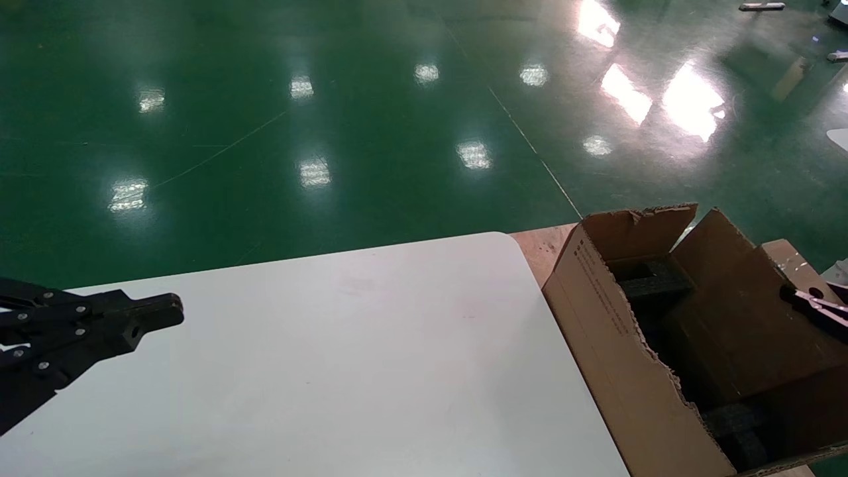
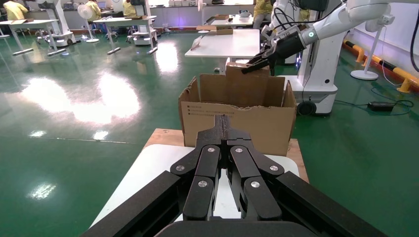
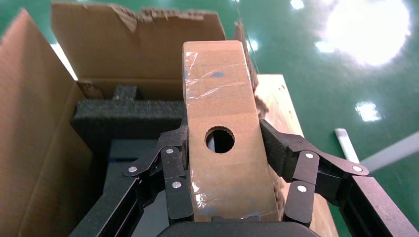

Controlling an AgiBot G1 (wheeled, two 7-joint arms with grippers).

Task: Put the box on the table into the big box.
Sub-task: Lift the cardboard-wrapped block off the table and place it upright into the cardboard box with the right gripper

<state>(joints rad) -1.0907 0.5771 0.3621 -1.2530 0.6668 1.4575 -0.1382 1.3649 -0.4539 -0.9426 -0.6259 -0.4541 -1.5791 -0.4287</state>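
Note:
My right gripper (image 3: 223, 129) is shut on the box (image 3: 217, 89), a small oblong brown carton with taped faces and a round hole. It holds the box over the far edge of the big box (image 3: 29, 98), above the black foam (image 3: 128, 116) inside. In the head view the right gripper (image 1: 805, 299) and the box (image 1: 785, 258) show at the far right, over the right side of the big box (image 1: 616, 344). My left gripper (image 1: 173, 311) hovers shut and empty over the left side of the white table (image 1: 364, 364).
The big box stands on a wooden board (image 1: 543, 248) just off the table's right end, its torn flaps (image 1: 639, 232) standing up. Green floor surrounds the table. In the left wrist view, other tables (image 2: 232, 42) and a robot base (image 2: 316, 94) stand beyond.

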